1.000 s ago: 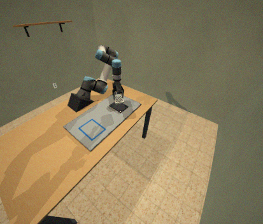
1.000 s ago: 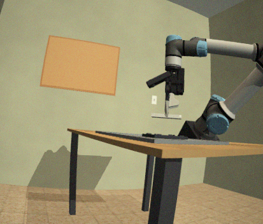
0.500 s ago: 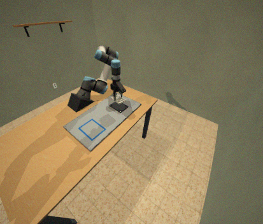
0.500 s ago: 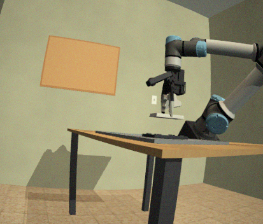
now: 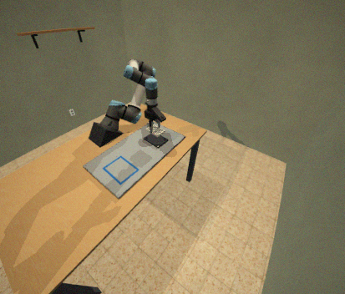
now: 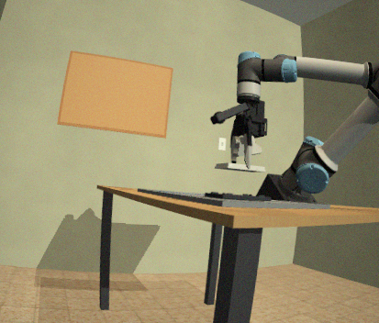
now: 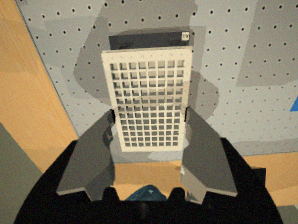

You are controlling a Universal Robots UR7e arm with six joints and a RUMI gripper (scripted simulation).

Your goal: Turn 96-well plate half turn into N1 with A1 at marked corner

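Grey perforated mat point(image 7: 240, 45), hand point(image 7: 148, 131) clamped on 96-well plate point(image 7: 148, 105) above dark nest point(image 7: 145, 39), label unreadable

Grey arm point(image 6: 329, 70), blue joint caps, black base point(image 5: 103, 134)

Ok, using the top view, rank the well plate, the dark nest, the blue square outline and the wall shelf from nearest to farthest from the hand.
1. Well plate: clamped in the hand, above the mat.
2. Dark nest: on the mat, just below the plate.
3. Blue square outline: toward the mat's other end.
4. Wall shelf: up on the wall, well beyond the table.
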